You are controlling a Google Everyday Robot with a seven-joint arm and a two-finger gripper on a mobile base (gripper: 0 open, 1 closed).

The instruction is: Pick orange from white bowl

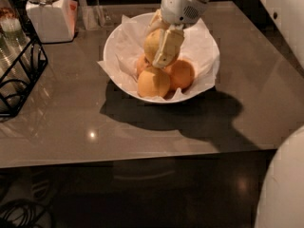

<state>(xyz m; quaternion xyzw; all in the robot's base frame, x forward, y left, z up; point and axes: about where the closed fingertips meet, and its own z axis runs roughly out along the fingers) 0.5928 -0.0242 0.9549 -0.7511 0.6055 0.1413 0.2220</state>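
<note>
Hanging over the white bowl [112, 47] on the bench [71, 103], the pincer [161, 55] is clamping the pale orange [152, 44] just above three deeper-orange fruits [153, 82]; a white lidded jar [47, 15] is standing far left.

The pincer [160, 51] clasps the orange [151, 44] (pale, dull-skinned) over smaller fruits [154, 82] in the white bowl [109, 46].

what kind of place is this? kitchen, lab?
Probably a kitchen or break-room counter: a glossy grey countertop, a white lidded jar, a black wire rack and a white bowl of fruit. The claw is down in the bowl at the orange.
</note>
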